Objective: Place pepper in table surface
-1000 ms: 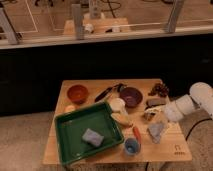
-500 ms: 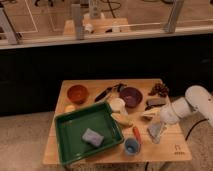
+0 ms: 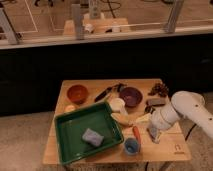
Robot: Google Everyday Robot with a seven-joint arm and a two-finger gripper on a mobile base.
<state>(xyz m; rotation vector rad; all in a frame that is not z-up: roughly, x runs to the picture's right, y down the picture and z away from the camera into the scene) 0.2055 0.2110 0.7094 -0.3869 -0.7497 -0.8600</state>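
The pepper [image 3: 136, 133], small, slim and red-orange, lies on the table surface [image 3: 165, 150] just above the blue cup [image 3: 131, 146] and right of the green tray [image 3: 75, 127]. My gripper [image 3: 154, 133] points down at the table just right of the pepper, at the end of the white arm [image 3: 187, 109] that comes in from the right. It hangs close to the pepper. It does not touch it.
A grey sponge [image 3: 92, 136] lies in the tray. An orange bowl [image 3: 77, 93], a black utensil [image 3: 105, 93], a purple bowl [image 3: 131, 96], a white cup [image 3: 117, 105], a pale yellow oblong item [image 3: 123, 119] and dark items [image 3: 158, 95] fill the table's back half.
The arm has shifted slightly left and down, bringing the gripper a little closer to the pepper. The pepper and the other objects have not moved.
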